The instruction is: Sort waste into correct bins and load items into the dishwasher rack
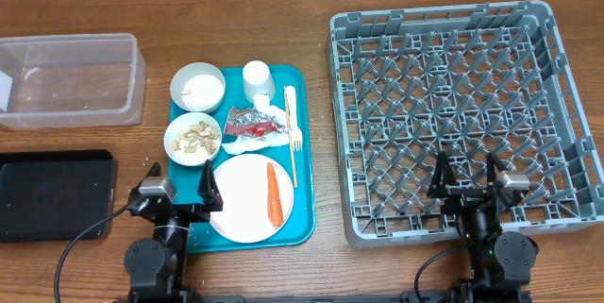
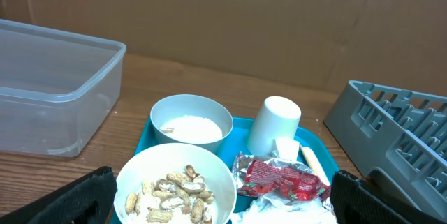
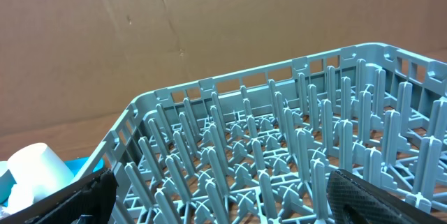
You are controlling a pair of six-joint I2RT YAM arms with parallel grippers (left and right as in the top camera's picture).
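Clear tub (image 1: 68, 78) at far left of the table (image 1: 311, 6), looks empty. Black tray (image 1: 55, 193) sits nearer the robot, below the tub and apart from it.

Left gripper (image 1: 179, 176) is at the near left corner of the teal tray (image 1: 304, 232), jaws spread wide, holding nothing. In the wrist view its fingers (image 2: 84, 196) sit at both bottom corners with the nut bowl between them, not touching it.

On the teal tray:
- Back left, a bowl (image 1: 197, 87) with white rice crumbs.
- Just in front of it, a second bowl (image 1: 192, 139) with pale nut pieces.
- Back middle, a white cup (image 1: 257, 80).
- Centre, a silver-and-red foil wrapper (image 1: 250, 124) lying on a crumpled napkin (image 1: 275, 134).
- Right of those, a white fork (image 1: 292, 119), lengthwise along the tray's right side, tines toward the robot.
- A thin tan stick (image 1: 292, 163) just beside the fork.
- Front, a round plate (image 1: 241, 204) with an orange carrot (image 1: 274, 193) lying on its right part.

Grey dish rack (image 1: 453, 105) fills the right side of the table, apart from the teal tray. Nothing can be seen in it, only pegs.

Right gripper (image 1: 469, 173) is over the rack's near edge, jaws spread wide, holding nothing.
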